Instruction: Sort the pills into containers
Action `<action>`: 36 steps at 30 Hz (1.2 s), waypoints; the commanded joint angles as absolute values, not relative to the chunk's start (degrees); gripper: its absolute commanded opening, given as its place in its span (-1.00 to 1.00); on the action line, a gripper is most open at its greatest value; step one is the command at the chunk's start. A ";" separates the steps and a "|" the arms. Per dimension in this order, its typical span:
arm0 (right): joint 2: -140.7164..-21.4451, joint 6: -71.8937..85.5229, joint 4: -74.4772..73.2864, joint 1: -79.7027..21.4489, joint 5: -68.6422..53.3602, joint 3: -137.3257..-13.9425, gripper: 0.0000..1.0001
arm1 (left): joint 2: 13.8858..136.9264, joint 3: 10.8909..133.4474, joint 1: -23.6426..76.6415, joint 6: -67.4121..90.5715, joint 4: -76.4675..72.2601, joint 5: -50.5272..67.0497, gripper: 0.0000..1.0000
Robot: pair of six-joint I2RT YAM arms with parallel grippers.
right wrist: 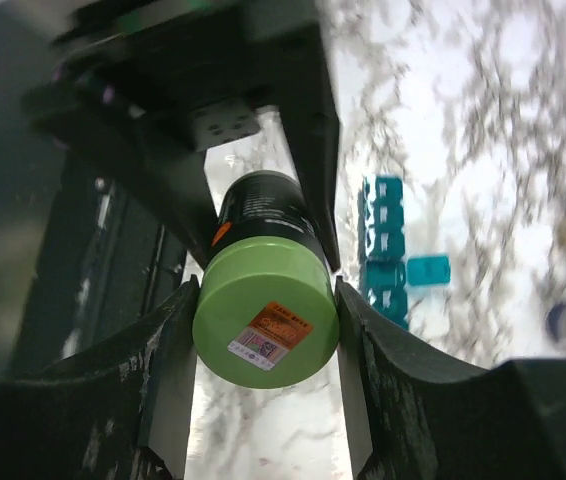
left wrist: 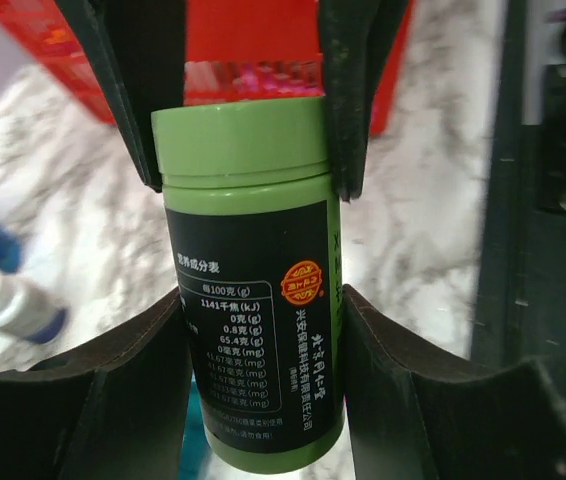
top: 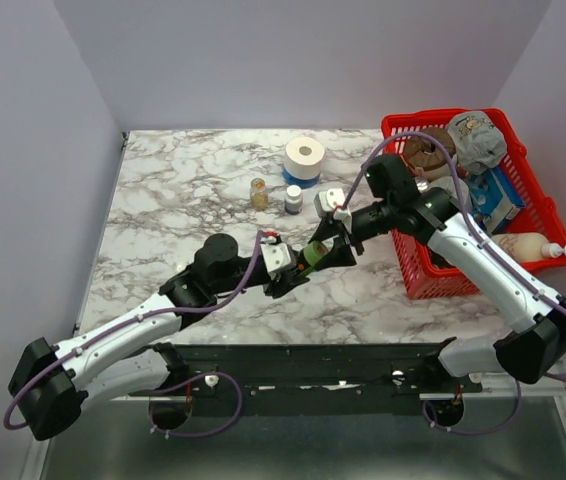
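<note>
A green bottle (top: pixel 313 256) with a black label hangs above the table's middle, held between both arms. My left gripper (left wrist: pixel 255 300) is shut on the bottle's body (left wrist: pixel 248 300), with the pads touching both sides. My right gripper (right wrist: pixel 266 300) is shut on its green cap (right wrist: pixel 266 320). In the left wrist view, the right arm's fingers (left wrist: pixel 353 100) clamp the cap from the far side. The teal containers strip (right wrist: pixel 383 250) lies on the marble below the bottle with one lid flipped open. No loose pills show.
A red mesh basket (top: pixel 408 262) full of items stands at the right, close to the right arm. An amber bottle (top: pixel 259 192), a small white bottle (top: pixel 293 198) and a roll of white tape (top: pixel 305 157) stand behind the grippers.
</note>
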State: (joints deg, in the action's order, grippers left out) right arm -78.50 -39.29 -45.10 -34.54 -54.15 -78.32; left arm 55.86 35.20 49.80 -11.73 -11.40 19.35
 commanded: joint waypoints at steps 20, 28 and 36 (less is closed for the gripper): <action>-80.94 1.74 -35.34 -37.44 -38.50 -83.85 1.00 | 47.20 30.15 47.90 -5.36 -16.26 7.13 -1.00; -85.87 7.56 -35.42 -37.53 -38.58 -85.96 0.83 | 48.87 30.76 48.43 -4.75 -16.70 4.22 -1.00; -87.97 5.37 -36.21 -37.62 -46.74 -88.41 -0.22 | 49.13 30.32 48.34 -4.83 -16.26 5.01 -1.00</action>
State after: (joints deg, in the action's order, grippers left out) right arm -86.65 5.54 -36.14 -37.45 -40.75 -85.32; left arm 49.69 30.02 48.12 -4.62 -13.39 5.67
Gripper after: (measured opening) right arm 0.579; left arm 0.608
